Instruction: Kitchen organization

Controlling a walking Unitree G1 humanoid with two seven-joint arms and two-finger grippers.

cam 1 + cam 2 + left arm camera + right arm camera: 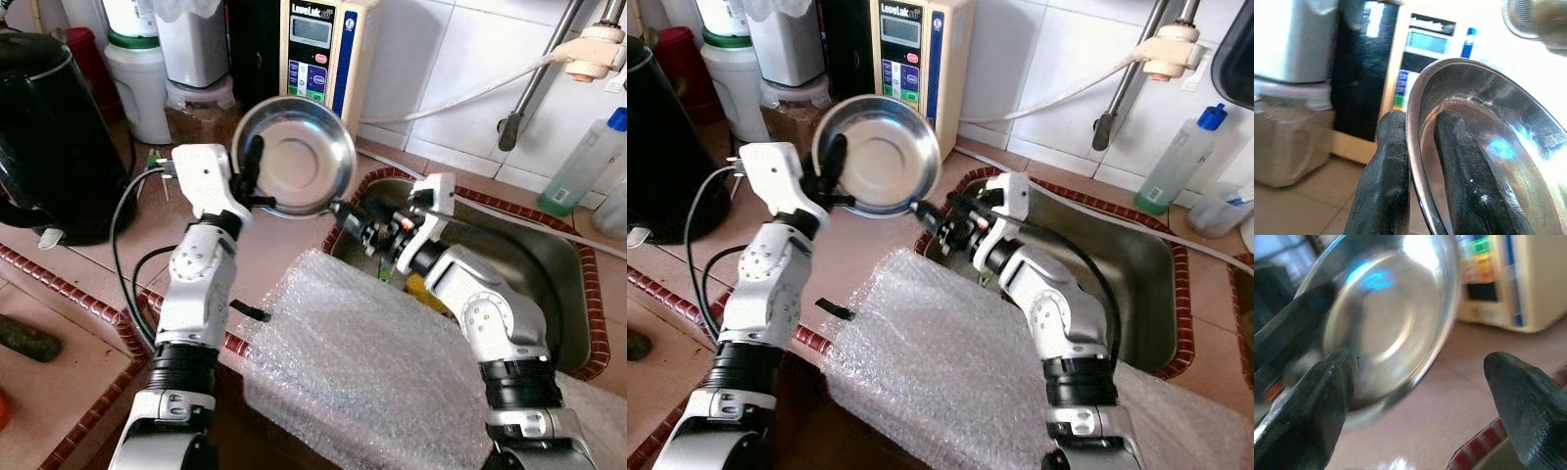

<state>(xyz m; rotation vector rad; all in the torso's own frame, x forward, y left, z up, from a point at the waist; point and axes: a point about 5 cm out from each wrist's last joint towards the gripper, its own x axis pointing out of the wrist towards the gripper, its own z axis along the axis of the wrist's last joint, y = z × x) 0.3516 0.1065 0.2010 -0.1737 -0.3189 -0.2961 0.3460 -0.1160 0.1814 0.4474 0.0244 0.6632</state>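
A shiny steel bowl (299, 152) is held up on edge above the tiled counter, its hollow facing me. My left gripper (247, 176) is shut on the bowl's left rim, one finger inside and one outside (1388, 186). My right gripper (343, 211) stands open just to the right of the bowl's lower rim, over the sink's left edge. In the right wrist view its fingers (1520, 396) spread wide before the bowl (1386, 328), not gripping it.
A steel sink (549, 264) lies to the right, bubble wrap (362, 362) draped over the counter edge in front. A black kettle (49, 127) stands left, a water appliance (318, 54) and jars at the back, a bottle (583, 162) far right.
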